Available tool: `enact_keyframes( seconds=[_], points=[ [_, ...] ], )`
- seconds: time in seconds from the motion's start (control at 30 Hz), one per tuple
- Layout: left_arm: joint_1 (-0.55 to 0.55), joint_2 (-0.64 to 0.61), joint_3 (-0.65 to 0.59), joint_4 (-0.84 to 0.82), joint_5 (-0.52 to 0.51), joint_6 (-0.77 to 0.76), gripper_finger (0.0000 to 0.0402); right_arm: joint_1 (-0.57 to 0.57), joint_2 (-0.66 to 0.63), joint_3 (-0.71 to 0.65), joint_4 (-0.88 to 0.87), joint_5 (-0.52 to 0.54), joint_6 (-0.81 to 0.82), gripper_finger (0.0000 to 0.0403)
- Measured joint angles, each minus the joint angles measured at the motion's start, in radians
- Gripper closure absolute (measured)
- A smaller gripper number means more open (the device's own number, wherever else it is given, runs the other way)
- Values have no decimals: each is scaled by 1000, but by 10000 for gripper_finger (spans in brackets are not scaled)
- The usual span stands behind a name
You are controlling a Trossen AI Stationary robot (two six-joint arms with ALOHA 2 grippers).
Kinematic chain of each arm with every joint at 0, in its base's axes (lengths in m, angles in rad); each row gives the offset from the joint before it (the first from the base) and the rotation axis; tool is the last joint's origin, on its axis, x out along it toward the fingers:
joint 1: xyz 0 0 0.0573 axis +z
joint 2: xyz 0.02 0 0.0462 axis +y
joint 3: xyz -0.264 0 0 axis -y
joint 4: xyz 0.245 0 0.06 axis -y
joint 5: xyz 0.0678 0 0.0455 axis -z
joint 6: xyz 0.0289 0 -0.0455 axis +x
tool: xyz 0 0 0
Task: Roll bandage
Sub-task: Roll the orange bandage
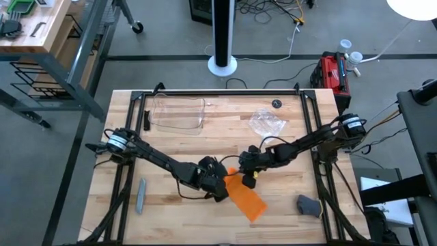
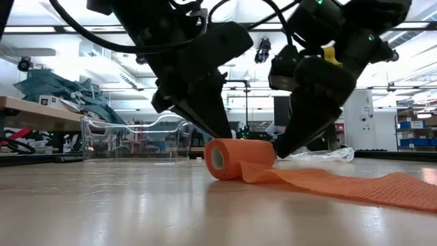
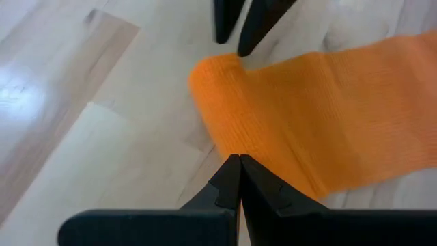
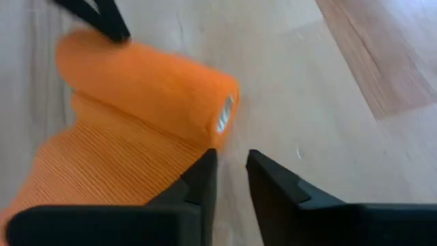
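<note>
Both hands [image 2: 225, 133] [image 2: 283, 147] beside bandage [image 2: 235, 160] roll.

Bright even overhead light, blown-out lamp [image 1: 415, 7] at two o'clock of the high view, ceiling glare mirrored on the table [image 2: 171, 212] in the low view, wrist views soft with blur

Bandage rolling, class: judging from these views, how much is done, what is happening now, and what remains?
Done: part of the bandage is already wound into a small roll lying on the table. In hand: the left gripper, fingers shut, and the right gripper, slightly open, both sit at the roll, one on each side. Left: a long flat tail of the strip lies unrolled on the wood, so the job is only partway through.
</note>
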Motion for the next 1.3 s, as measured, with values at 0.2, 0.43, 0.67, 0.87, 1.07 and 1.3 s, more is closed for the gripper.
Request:
enact_keyframes(
  seconds=[0.2, 0.43, 0.67, 0.87, 1.07, 1.3],
  points=[
    [0, 0, 0, 26, 1, 28, 401, 2, -6, 41, -84, -25, 24, 259],
    [2, 0, 0, 53, 2, 61, 401, 7, -31, 62, -170, -110, 66, 234],
    [3, 1, 0, 78, 4, 101, 401, 74, -76, 62, -248, -292, 128, 243],
    [3, 1, 0, 76, 5, 109, 401, 154, -75, 62, -235, -257, 185, 256],
    [4, 1, 0, 61, -47, 121, 401, 198, -56, 62, -232, -224, 250, 274],
    [11, 1, 0, 60, -82, 150, 401, 264, -23, 61, -236, -216, 327, 299]
  ],
)
